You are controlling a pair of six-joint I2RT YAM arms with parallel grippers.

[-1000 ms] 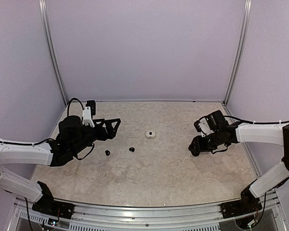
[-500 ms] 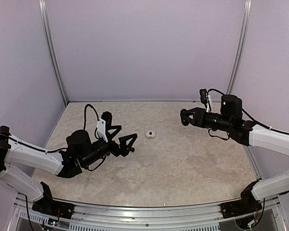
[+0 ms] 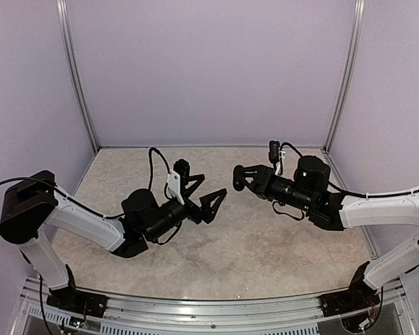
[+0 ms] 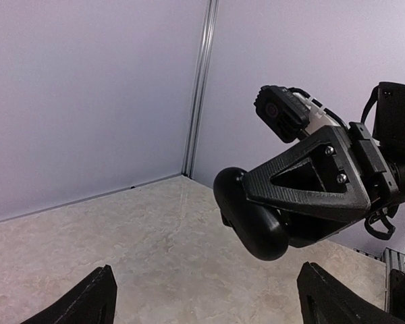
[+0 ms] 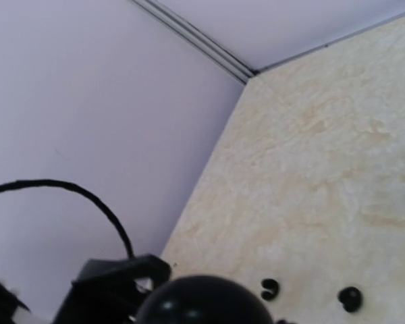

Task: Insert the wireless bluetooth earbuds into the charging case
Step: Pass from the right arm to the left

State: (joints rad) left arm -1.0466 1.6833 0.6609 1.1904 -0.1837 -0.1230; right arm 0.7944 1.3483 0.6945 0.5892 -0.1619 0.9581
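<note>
My right gripper hangs above the table's middle, shut on a glossy black pebble-shaped charging case. That case fills the bottom of the right wrist view. Two tiny black earbuds lie apart on the beige table, seen past the case in the right wrist view. In the top view my left arm hides them. My left gripper is open and empty, pointing at the right gripper, with its fingertips at the bottom corners of its wrist view. The small white case does not show.
The beige table is walled by lilac panels with metal corner posts. Cables loop off both wrists. The two grippers face each other closely near the table's middle.
Both arms swung in toward the middle. The left gripper moved right, covering the earbuds and the white case in the top view. The right gripper rose and moved left with the black case.
</note>
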